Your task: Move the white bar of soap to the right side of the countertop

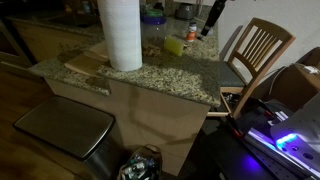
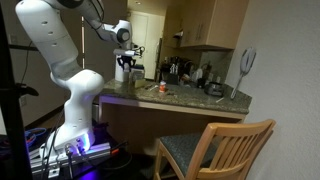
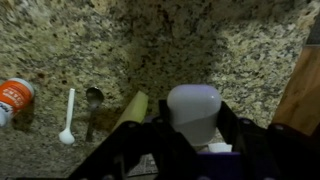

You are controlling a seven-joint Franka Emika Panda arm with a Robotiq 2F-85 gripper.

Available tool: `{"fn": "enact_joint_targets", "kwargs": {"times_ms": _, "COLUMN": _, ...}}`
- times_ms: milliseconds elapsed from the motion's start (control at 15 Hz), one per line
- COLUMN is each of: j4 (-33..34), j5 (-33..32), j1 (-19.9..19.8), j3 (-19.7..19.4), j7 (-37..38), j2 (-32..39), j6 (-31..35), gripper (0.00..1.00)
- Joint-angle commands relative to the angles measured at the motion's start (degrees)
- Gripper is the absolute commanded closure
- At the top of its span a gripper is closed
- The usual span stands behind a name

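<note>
In the wrist view my gripper (image 3: pixel 194 122) is shut on the white bar of soap (image 3: pixel 193 102), a rounded white bar held upright between the black fingers above the speckled granite countertop (image 3: pixel 200 45). The yellow-green sponge (image 3: pixel 133 108) lies just left of the fingers. In both exterior views the gripper (image 1: pixel 212 15) (image 2: pixel 127 62) hangs over the countertop (image 1: pixel 170 75) (image 2: pixel 190 102); the soap is too small to make out there.
A tall white paper-towel roll (image 1: pixel 122 35) stands beside a wooden cutting board (image 1: pixel 85 62) (image 3: pixel 305 90). The sponge (image 1: pixel 174 45), a white spoon (image 3: pixel 68 118), a metal spoon (image 3: pixel 92 100) and an orange container (image 3: pixel 14 95) lie nearby. A wooden chair (image 1: pixel 255 50) (image 2: pixel 215 150) stands beside the counter.
</note>
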Motion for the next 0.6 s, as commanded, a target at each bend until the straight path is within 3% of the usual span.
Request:
{"fn": "enact_joint_targets", "kwargs": {"times_ms": 0, "j4": 0.5, "j5": 0.7, "j1": -0.2, "j3": -1.1, "j7": -0.8, "j2": -2.0, "j6": -2.4, "gripper": 0.51}}
{"fn": "enact_joint_targets", "kwargs": {"times_ms": 133, "j4": 0.6, "j5": 1.2, "j1": -0.2, "j3": -2.0, "j7": -1.4, "j2": -4.2, "j6": -4.1, "gripper": 0.51}}
{"fn": "enact_joint_targets", "kwargs": {"times_ms": 200, "j4": 0.6, "j5": 1.2, "j1": -0.1, "j3": -2.0, "j7": -1.4, "j2": -4.2, "j6": -4.2, "gripper": 0.76}}
{"fn": "enact_joint_targets", "kwargs": {"times_ms": 333, "j4": -0.2, "j5": -1.4, "j1": -3.1, "j3": -1.1, "j7": 2.1, "j2": -1.5, "j6": 0.6, "gripper": 0.76}}
{"fn": "enact_joint_targets", "kwargs": {"times_ms": 533, "j4": -0.1, "j5": -5.7, "j1": -8.7, "j3": -2.8, "j7": 7.4, "j2": 3.0, "j6": 7.9, "gripper": 0.76}}
